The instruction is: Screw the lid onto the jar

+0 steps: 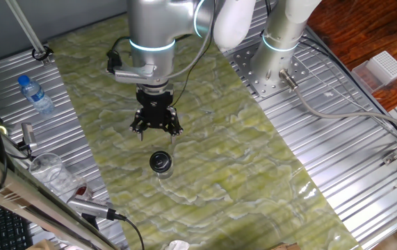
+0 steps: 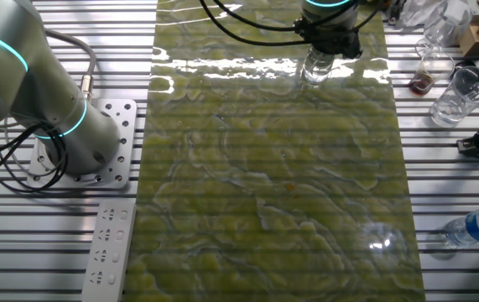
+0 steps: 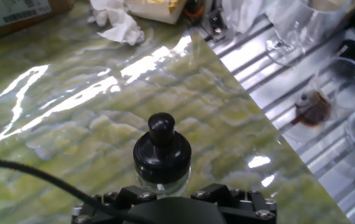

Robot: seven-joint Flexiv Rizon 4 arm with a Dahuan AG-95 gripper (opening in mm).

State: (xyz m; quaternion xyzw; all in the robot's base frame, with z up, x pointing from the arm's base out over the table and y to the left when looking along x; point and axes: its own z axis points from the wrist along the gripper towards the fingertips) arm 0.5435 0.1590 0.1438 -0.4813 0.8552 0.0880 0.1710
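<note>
1. Hand view gives you the best look: the black lid (image 3: 161, 152) with its knob sits on top of the small glass jar (image 3: 163, 184), upright on the green mat (image 3: 71, 124).
2. Your gripper (image 1: 156, 130) hangs just above and behind it, holding nothing, apart from the lid.
3. The jaws stand wide open.
4. Off the mat you've got a water bottle (image 1: 35, 94) and a clear cup (image 2: 460, 94).

gripper (image 1: 156, 125) above mat | lid (image 1: 160, 162) on jar (image 1: 161, 171), apparently apart
</note>
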